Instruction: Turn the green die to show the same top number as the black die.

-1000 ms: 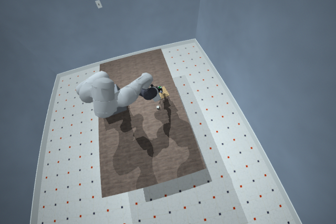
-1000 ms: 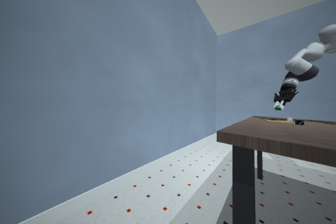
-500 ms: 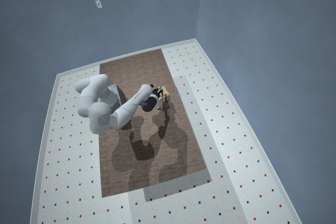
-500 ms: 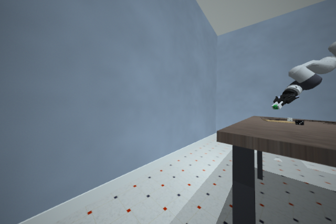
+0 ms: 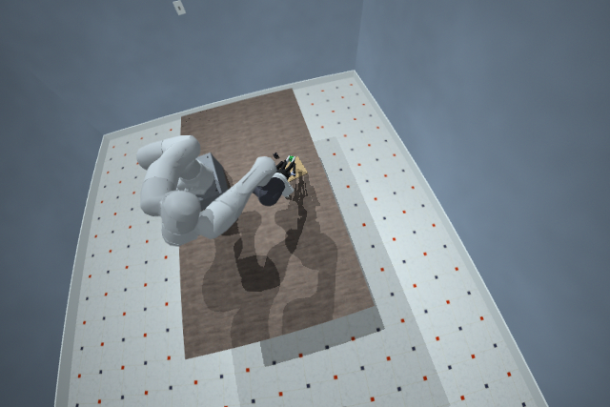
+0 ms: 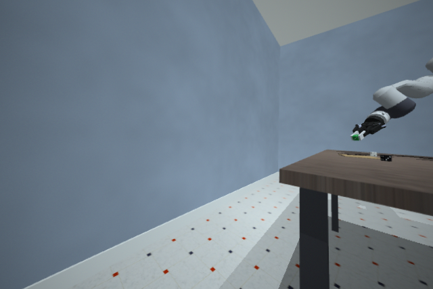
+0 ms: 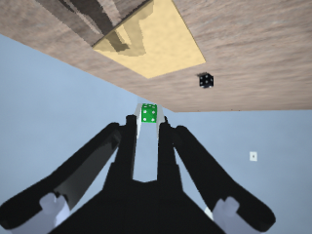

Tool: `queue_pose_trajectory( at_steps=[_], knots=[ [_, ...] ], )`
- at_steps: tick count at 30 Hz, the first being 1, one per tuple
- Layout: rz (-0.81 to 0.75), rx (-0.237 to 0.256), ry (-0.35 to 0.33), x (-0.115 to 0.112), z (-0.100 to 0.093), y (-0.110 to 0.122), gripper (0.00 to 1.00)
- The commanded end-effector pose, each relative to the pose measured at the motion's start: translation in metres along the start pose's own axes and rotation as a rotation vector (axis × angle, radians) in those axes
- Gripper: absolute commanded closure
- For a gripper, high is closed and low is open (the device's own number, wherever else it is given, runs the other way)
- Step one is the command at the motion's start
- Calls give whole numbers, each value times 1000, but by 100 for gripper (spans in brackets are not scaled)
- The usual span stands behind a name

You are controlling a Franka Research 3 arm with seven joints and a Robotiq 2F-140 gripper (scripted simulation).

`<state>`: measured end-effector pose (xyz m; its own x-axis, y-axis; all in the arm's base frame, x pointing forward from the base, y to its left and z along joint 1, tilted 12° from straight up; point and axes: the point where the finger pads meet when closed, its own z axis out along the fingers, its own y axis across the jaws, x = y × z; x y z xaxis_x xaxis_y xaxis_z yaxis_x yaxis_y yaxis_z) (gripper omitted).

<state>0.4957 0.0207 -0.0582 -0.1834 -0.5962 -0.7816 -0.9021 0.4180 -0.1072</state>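
Note:
My gripper (image 7: 149, 111) (image 6: 357, 135) (image 5: 291, 162) is shut on the green die (image 7: 149, 113) (image 6: 355, 137) (image 5: 291, 158) and holds it in the air, well above the table, with the arm tilted nearly level. The die's face toward the wrist camera shows several white pips. The tan mat (image 7: 166, 46) (image 6: 353, 155) (image 5: 300, 169) lies flat on the wooden table (image 7: 253, 44) (image 6: 349, 174) (image 5: 255, 254). The black die (image 7: 206, 80) (image 6: 385, 157) (image 5: 275, 154) rests on the bare table beside the mat.
A small white die (image 6: 373, 153) sits on the bare table beside the mat in the exterior view. The arm's grey base (image 5: 212, 178) stands on the table left of the mat. The table edge is close to the mat.

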Motion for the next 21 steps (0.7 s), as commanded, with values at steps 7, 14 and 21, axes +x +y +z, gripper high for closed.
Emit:
queue_pose_trajectory(
  at_steps=[7, 14, 21],
  knots=[
    [-18, -5, -2, 21, 11, 1, 87],
    [-18, -5, -2, 37, 20, 1, 87],
    [-18, -5, -2, 54, 29, 0, 87]
  ],
)
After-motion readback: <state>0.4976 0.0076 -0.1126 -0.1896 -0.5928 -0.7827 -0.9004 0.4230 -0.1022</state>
